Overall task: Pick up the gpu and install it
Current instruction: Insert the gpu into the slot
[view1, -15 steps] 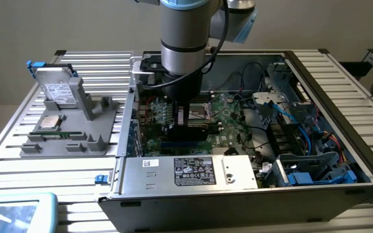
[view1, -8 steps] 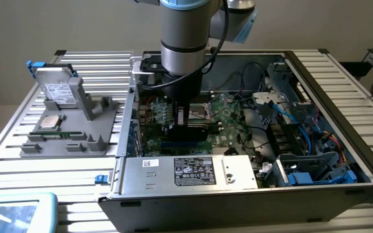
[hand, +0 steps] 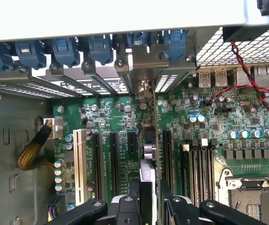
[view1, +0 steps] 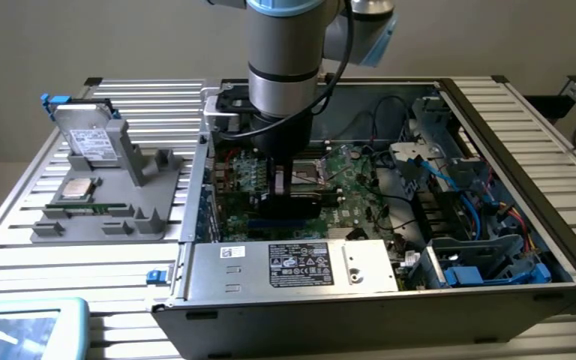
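Your gripper (hand: pixel 148 204) is clenched on the gpu (hand: pixel 146 161), which stands upright and edge-on over the motherboard (hand: pixel 190 136) slots inside the open case (view1: pixel 528 135), bracket end toward the rear wall. 1 white label (view1: pixel 301 264) sits on the power supply (view1: pixel 368 266); its print is too small to read.

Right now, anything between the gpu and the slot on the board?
Nothing visible. The gripper holds the gpu edge-on right over the black slots on the motherboard; the strip directly under it is hidden.
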Available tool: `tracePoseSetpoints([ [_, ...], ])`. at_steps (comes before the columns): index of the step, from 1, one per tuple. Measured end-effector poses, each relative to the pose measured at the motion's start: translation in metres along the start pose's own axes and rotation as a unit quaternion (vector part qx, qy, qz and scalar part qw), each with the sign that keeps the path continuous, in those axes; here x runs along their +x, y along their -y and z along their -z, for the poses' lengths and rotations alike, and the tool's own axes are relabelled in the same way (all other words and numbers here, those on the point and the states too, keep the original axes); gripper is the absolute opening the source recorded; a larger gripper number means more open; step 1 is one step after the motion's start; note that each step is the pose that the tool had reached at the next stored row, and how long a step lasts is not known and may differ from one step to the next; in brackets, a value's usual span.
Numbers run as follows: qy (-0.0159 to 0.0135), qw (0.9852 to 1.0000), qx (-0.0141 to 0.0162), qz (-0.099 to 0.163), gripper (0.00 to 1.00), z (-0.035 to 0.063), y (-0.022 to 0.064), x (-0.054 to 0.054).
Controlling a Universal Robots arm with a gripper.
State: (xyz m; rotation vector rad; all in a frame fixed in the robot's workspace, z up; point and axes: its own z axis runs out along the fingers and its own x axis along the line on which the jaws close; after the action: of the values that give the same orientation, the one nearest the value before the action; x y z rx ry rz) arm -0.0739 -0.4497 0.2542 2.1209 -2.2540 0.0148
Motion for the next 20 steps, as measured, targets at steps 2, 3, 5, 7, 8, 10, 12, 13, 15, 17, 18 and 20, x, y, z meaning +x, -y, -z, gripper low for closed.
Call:
tracePoseSetpoints([
  [2, -0.0001, 1.0000, 0.0000, 0.000, 0.27, 0.0000, 0.0000, 0.0000],
  [3, -0.0002, 1.0000, 0.0000, 0.001, 0.27, 0.0001, 0.0001, 0.0001],
  [5, -0.0001, 1.0000, 0.0001, 0.002, 0.27, 0.0000, 0.0001, 0.0002],
  [7, -0.0002, 1.0000, 0.0001, 0.003, 0.27, 0.0000, 0.0001, 0.0004],
  [8, -0.0002, 1.0000, 0.0002, 0.004, 0.27, 0.0000, 0.0001, 0.0004],
  [10, -0.0002, 1.0000, 0.0002, 0.005, 0.27, 0.0000, 0.0001, 0.0006],
  [12, -0.0002, 1.0000, 0.0003, 0.006, 0.27, -0.0001, 0.0001, 0.0007],
  [13, -0.0003, 1.0000, 0.0003, 0.007, 0.27, -0.0001, 0.0001, 0.0008],
  [15, -0.0003, 1.0000, 0.0003, 0.008, 0.27, -0.0001, 0.0002, 0.0018],
  [17, -0.0002, 1.0000, 0.0004, 0.008, 0.27, -0.0002, 0.0001, 0.0023],
  [18, -0.0002, 1.0000, 0.0006, 0.008, 0.27, -0.0002, 0.0001, 0.0024],
  [20, -0.0003, 1.0000, 0.0006, 0.008, 0.27, -0.0002, 0.0002, 0.0025],
])
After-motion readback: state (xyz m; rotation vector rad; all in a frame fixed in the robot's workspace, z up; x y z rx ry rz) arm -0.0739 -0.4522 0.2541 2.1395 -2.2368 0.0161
